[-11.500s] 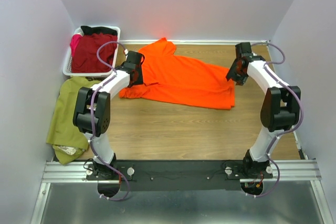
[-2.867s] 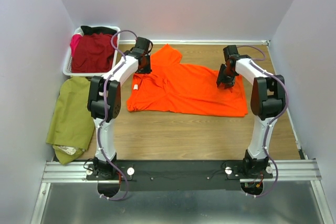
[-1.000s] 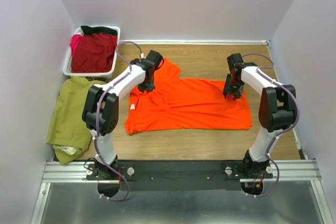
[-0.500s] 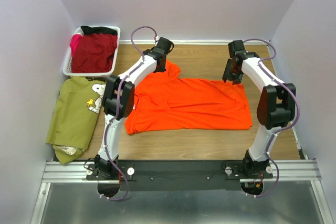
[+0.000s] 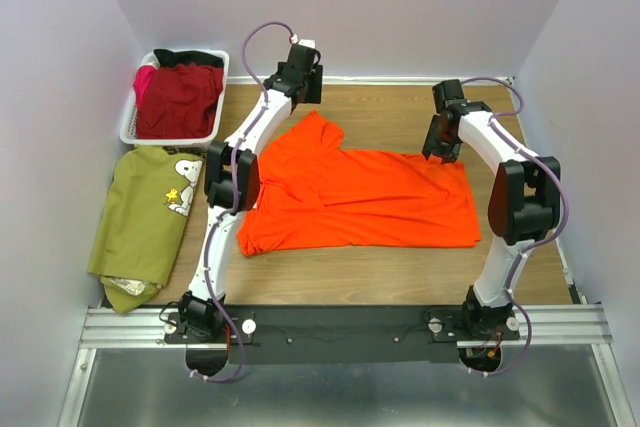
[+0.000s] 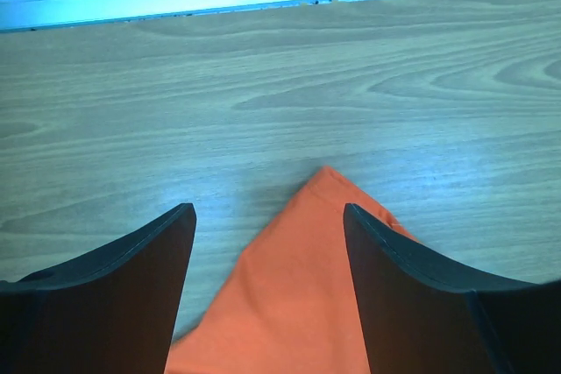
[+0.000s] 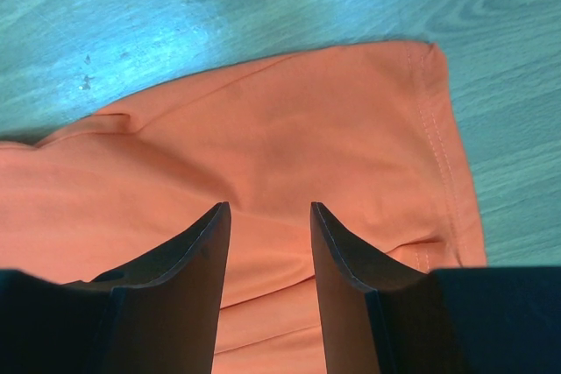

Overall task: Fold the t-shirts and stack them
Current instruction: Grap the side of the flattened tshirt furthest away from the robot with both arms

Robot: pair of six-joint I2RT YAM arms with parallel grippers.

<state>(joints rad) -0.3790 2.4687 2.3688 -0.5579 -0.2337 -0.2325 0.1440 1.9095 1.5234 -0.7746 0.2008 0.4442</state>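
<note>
One orange shirt (image 5: 360,197): flat, lying lengthwise left to right.
Left gripper (image 6: 267,216): wide, empty, over far sleeve tip.
Right gripper (image 7: 267,208): half-spread, empty, over far hem corner.

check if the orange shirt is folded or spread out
Folded in half lengthwise: the orange shirt lies flat across the table, sleeves together sticking out, a few creases.
</note>
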